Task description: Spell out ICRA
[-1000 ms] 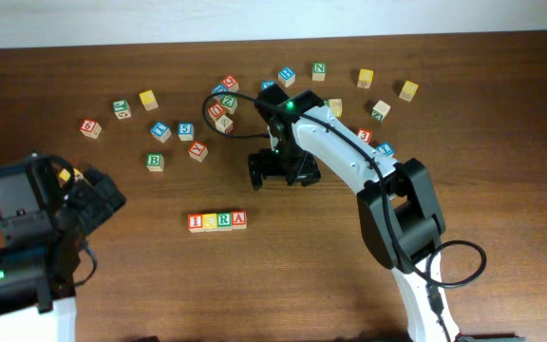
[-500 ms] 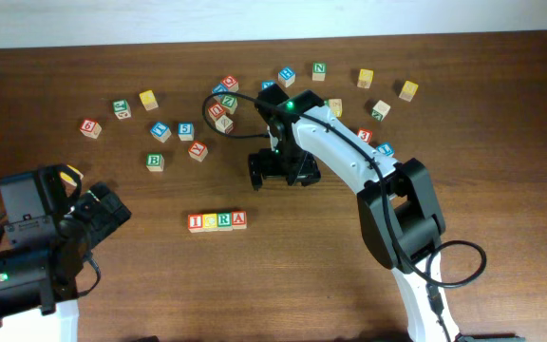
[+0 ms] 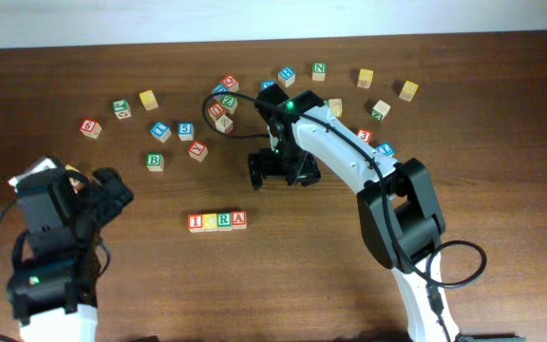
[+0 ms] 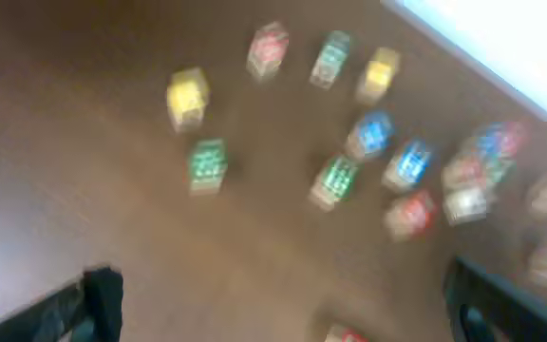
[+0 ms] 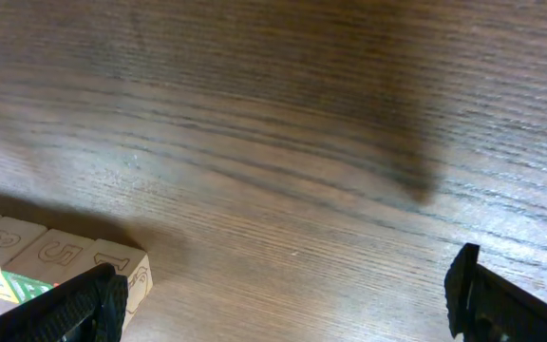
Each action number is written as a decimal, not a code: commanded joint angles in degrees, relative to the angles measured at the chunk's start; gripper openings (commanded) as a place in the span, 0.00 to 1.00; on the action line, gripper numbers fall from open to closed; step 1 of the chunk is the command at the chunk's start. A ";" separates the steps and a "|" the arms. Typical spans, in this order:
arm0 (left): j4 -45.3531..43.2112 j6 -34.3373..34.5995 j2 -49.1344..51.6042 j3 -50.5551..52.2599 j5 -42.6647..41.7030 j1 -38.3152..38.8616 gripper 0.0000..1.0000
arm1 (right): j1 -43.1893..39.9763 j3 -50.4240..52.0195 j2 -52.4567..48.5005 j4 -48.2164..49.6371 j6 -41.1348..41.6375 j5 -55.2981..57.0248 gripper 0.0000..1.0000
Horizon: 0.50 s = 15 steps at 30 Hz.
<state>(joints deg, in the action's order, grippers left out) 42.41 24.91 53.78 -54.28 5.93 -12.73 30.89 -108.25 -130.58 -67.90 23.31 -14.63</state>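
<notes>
Blocks (image 3: 217, 221) toward the far edge of the table (image 3: 292, 285) look light, hard, perhaps slick; pinch opposite flat faces; left gripper (image 3: 114, 190) and right gripper (image 3: 281, 174) gape wide, empty.

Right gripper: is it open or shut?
Open. The right gripper has its fingertips at opposite edges of the wrist view, with only bare table between them.

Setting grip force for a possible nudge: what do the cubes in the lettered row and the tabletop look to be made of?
Row cubes: apparently light wood, matte; the right wrist view shows pale tan sides with stamped numerals, tops colour-printed. Tabletop: dark brown with streaky grain and a soft sheen; solid wood or wood-look laminate, cannot tell which.
</notes>
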 commanded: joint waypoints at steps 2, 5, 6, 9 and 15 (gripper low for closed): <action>-15.32 -0.13 -5.70 7.43 -0.17 0.83 0.99 | 0.15 -1.05 -0.94 0.00 -0.52 0.28 0.98; -20.94 -0.13 -9.20 11.21 -0.15 2.54 0.99 | 0.15 -1.05 -0.94 0.00 -0.52 0.28 0.98; -20.50 -0.13 -10.43 12.13 -0.17 3.08 0.99 | 0.15 -1.05 -0.94 0.00 -0.52 0.28 0.98; -19.12 -0.13 -14.12 14.14 -0.15 4.98 0.99 | 0.15 -1.05 -0.94 0.00 -0.52 0.28 0.99; -18.62 -0.13 -18.58 14.34 -0.15 7.02 0.99 | 0.15 -1.05 -0.94 0.00 -0.52 0.28 0.98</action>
<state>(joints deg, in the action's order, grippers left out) 25.41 24.91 37.06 -40.32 5.96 -6.28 30.89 -108.25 -130.58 -67.88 23.31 -14.63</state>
